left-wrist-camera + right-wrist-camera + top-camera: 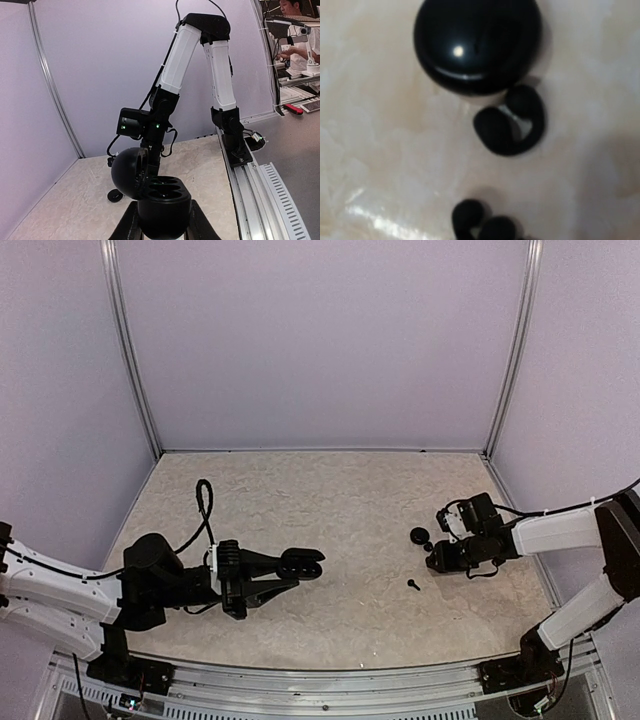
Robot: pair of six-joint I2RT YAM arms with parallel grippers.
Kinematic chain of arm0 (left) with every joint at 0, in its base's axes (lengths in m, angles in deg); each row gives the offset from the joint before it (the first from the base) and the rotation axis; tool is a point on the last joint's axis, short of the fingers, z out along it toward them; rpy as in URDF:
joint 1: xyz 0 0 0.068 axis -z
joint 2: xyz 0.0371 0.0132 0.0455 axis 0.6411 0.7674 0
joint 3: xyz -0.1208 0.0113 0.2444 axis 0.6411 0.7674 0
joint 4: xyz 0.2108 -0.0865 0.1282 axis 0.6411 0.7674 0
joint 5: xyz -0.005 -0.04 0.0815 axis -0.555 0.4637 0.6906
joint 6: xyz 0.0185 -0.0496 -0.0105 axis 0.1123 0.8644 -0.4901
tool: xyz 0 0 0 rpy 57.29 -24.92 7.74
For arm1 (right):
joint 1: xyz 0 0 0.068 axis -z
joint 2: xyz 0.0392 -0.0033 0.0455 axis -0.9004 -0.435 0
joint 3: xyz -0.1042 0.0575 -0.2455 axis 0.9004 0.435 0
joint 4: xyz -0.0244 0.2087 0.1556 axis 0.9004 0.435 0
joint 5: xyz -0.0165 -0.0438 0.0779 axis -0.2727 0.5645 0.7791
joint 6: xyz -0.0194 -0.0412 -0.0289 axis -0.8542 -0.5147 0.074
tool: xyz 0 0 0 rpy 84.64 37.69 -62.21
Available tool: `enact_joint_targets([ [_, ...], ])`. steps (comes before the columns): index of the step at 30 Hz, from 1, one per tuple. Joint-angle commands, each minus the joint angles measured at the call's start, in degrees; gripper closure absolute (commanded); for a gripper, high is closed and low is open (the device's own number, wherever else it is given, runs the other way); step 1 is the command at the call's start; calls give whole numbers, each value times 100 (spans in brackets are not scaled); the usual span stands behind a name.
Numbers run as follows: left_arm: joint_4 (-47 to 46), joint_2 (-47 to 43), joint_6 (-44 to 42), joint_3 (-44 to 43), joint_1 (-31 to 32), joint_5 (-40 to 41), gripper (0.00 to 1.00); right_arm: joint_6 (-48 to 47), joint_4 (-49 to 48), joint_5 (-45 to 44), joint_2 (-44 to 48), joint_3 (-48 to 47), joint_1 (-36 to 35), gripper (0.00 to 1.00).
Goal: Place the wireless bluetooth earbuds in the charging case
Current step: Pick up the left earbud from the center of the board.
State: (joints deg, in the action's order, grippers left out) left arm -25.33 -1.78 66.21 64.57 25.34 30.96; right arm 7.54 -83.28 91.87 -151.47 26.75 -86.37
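The left gripper (300, 570) is clamped on the case (164, 200). Its jaws are narrowed to the width of the base, with 1 finger (126, 226) on each side. The case is held open over the left-centre of the table (330, 500). Its rounded lid (127, 172) is tipped back, and the top face of the base shows 2 oval wells side by side. It is smooth, glossy black plastic.

The right gripper (438, 558) sits low at the right of the table; from above its jaws are too dark to tell how far they are open. Just beside its tip lies a glossy black dome (477, 45), round, with a bright highlight. 1 bud (512, 122), a matt black C-shaped clip with a bulb at each end, lies right at the dome's edge. The other bud (482, 225) lies a little apart, cut off by the lower edge of the right wrist view. Both are well apart from the case. The table is beige with a marbled pattern.
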Motion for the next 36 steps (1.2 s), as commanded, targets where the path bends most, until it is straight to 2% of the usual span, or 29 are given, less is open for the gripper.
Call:
enact_joint_targets([
  [1,83,-104,-117,-139,60,49,95,-72,-70,-69,-213,-75,65,68],
  [6,117,-170,-126,-122,55,89,95,-122,-93,-92,-332,-205,62,72],
  [15,135,-259,-134,-74,64,223,95,-440,139,-170,-527,-529,54,87],
  [23,152,-322,-104,-25,72,261,96,-880,275,152,-289,-703,-82,99],
  [36,261,-365,-250,148,136,609,96,-1442,434,1074,553,-1278,-1039,100],
])
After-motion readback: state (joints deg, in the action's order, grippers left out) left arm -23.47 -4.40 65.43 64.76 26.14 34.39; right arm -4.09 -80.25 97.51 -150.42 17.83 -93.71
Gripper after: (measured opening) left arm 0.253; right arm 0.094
